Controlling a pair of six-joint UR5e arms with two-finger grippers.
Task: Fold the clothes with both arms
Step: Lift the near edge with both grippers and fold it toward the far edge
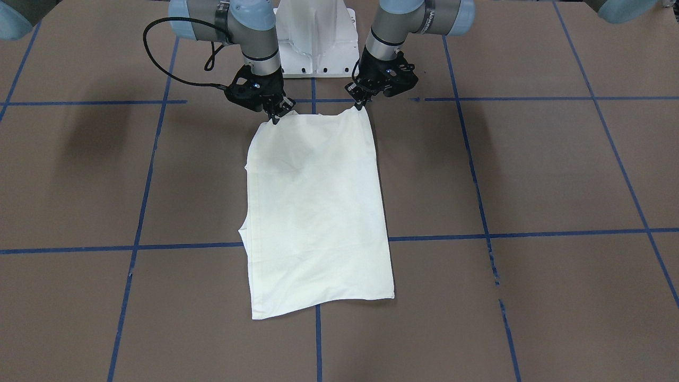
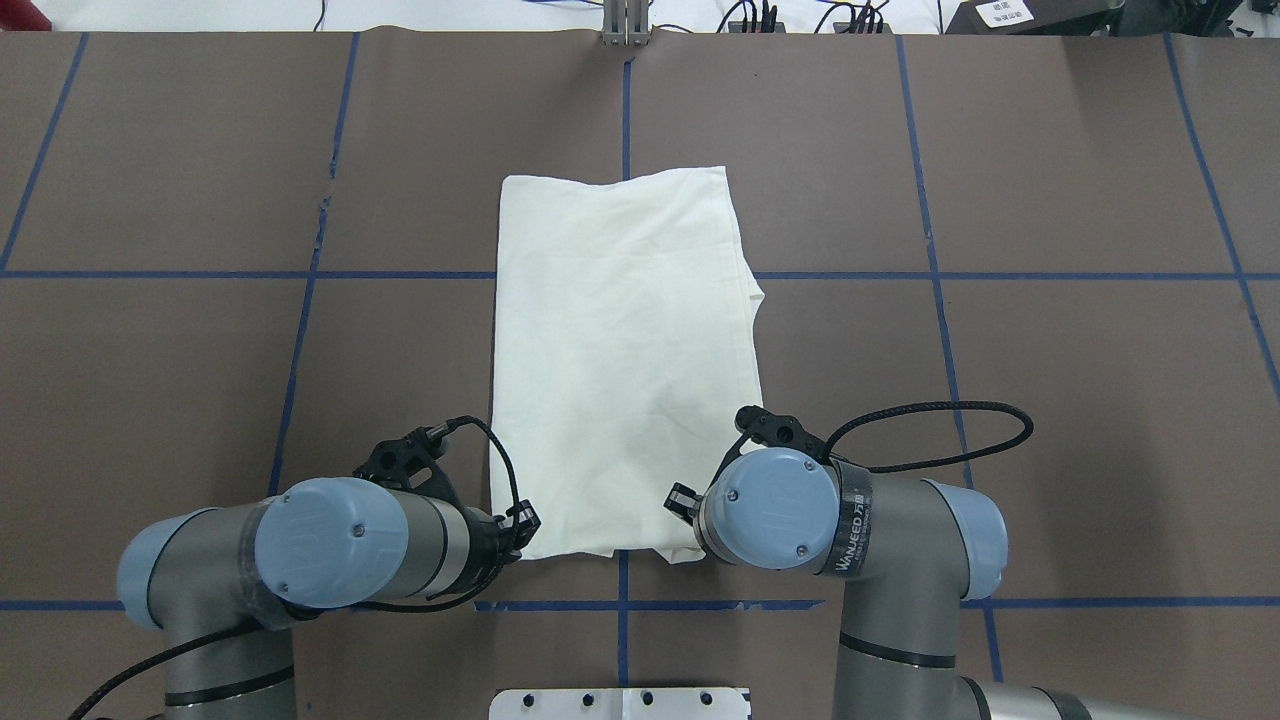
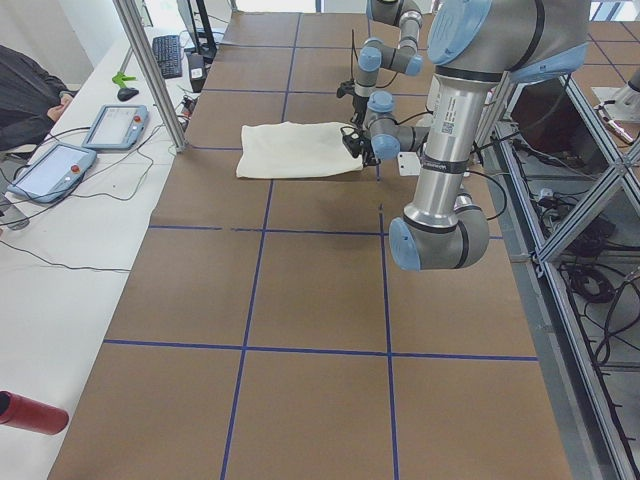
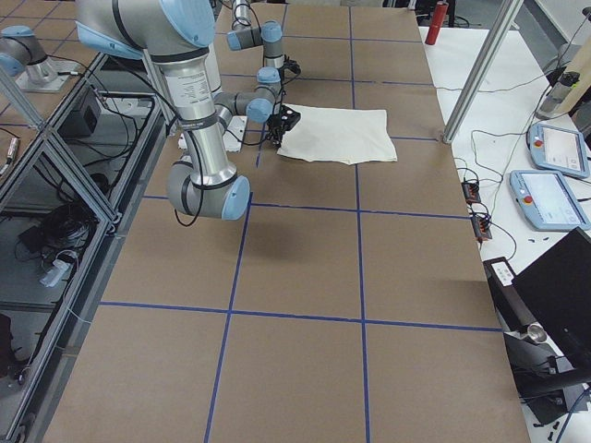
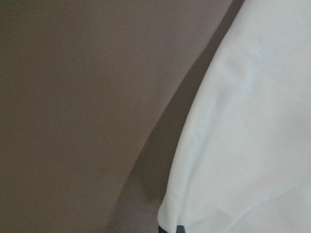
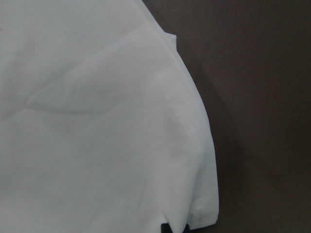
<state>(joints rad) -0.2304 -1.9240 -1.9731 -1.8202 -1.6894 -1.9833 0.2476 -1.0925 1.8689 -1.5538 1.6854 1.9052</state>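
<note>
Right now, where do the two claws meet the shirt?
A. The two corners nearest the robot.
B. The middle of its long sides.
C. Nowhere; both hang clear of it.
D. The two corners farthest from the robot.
A: in the front view the left claw and the right claw each pinch a corner of the shirt on the edge nearest the white base.

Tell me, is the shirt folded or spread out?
Folded. The shirt lies as a narrow rectangle, plain side up, with no sleeves sticking out and layered edges along one side.
</note>
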